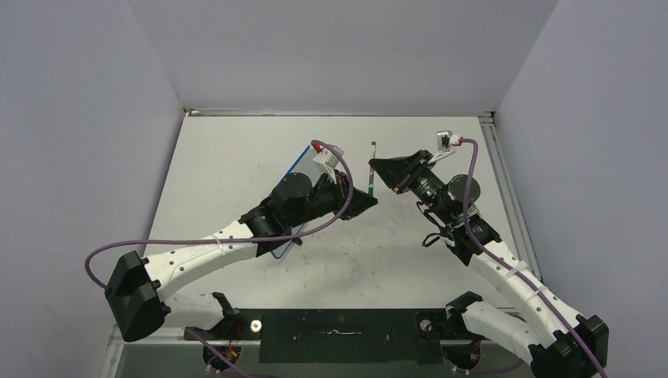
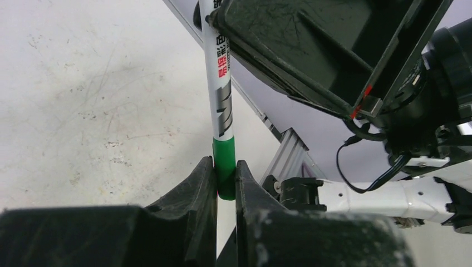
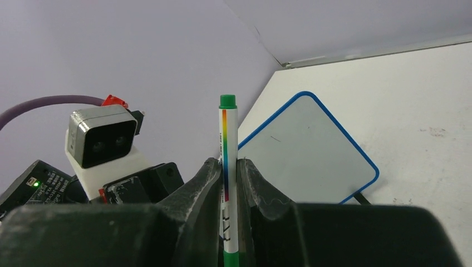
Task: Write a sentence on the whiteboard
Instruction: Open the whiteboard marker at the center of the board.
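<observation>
A white marker (image 1: 372, 168) with a green cap is held roughly level between both grippers, above the table. My left gripper (image 2: 225, 168) is shut on its green cap (image 2: 224, 158). My right gripper (image 3: 229, 166) is shut on the white barrel (image 3: 228, 133), higher up. The blue-framed whiteboard (image 3: 303, 150) stands propped up on the table behind the marker. In the top view it (image 1: 298, 167) is mostly hidden under my left arm. Its visible face shows no green sentence, only a tiny dark mark.
The scuffed white tabletop (image 1: 236, 173) is walled in by grey panels on the left, back and right. An aluminium rail (image 1: 504, 181) runs along the right edge. A purple cable (image 1: 197, 240) loops over my left arm.
</observation>
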